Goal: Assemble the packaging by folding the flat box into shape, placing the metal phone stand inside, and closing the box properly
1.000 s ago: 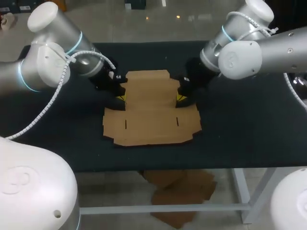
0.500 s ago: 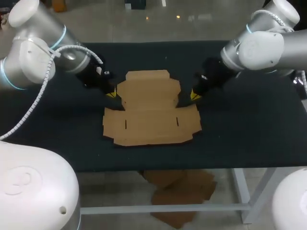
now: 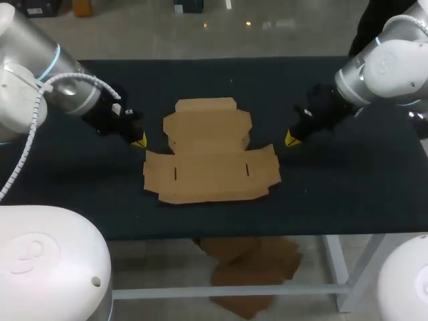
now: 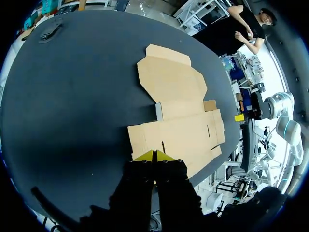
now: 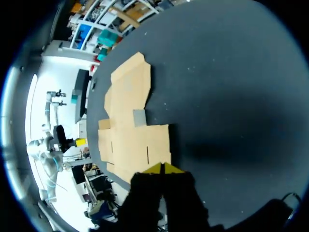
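Where our two arms come in from either side, the dark counter (image 3: 334, 194) carries the flat box (image 3: 208, 160). It is a cardboard sheet with its two small side tabs folded up, lying mostly flat near the counter's middle, its narrower flap panel toward the far edge and its wider panel toward us. We hold our left claw (image 3: 139, 142) close to the sheet's left side, yellow tips pressed together with nothing between them. Our right claw (image 3: 290, 139) sits near the sheet's right side, apart from it, its tips likewise closed on nothing.
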